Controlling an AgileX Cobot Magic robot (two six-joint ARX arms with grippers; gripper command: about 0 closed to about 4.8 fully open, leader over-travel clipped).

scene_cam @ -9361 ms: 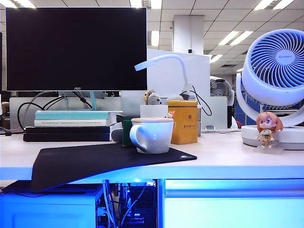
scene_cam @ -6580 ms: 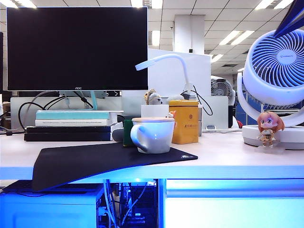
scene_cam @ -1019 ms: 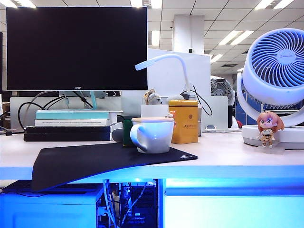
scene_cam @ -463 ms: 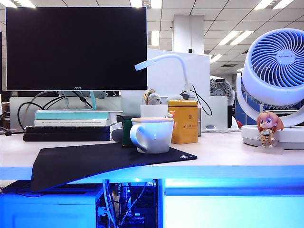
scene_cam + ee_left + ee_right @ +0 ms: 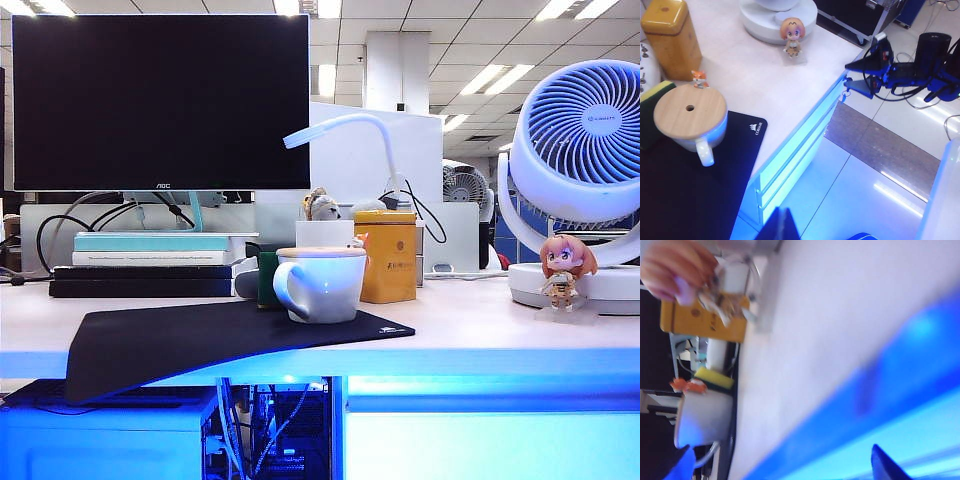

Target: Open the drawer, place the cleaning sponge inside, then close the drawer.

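In the exterior view the drawer (image 5: 490, 440) is closed under the bench (image 5: 480, 325); the cleaning sponge (image 5: 266, 279) stands behind the mug (image 5: 320, 283).

Left wrist view — the left gripper (image 5: 782, 227) hangs above the floor before the bench, fingers together.

Right wrist view — the right gripper (image 5: 785, 462) is near the bench edge, fingers wide apart, nothing between.

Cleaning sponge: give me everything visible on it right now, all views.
The small rectangular cleaning sponge, dark green scouring layer on yellow foam, stands on edge on the black mouse mat, right behind the white mug with the round wooden lid; whether they touch is unclear. The mug hides most of it in the exterior view, leaving a green sliver. The right wrist view shows its yellow side. Neither gripper is near it.
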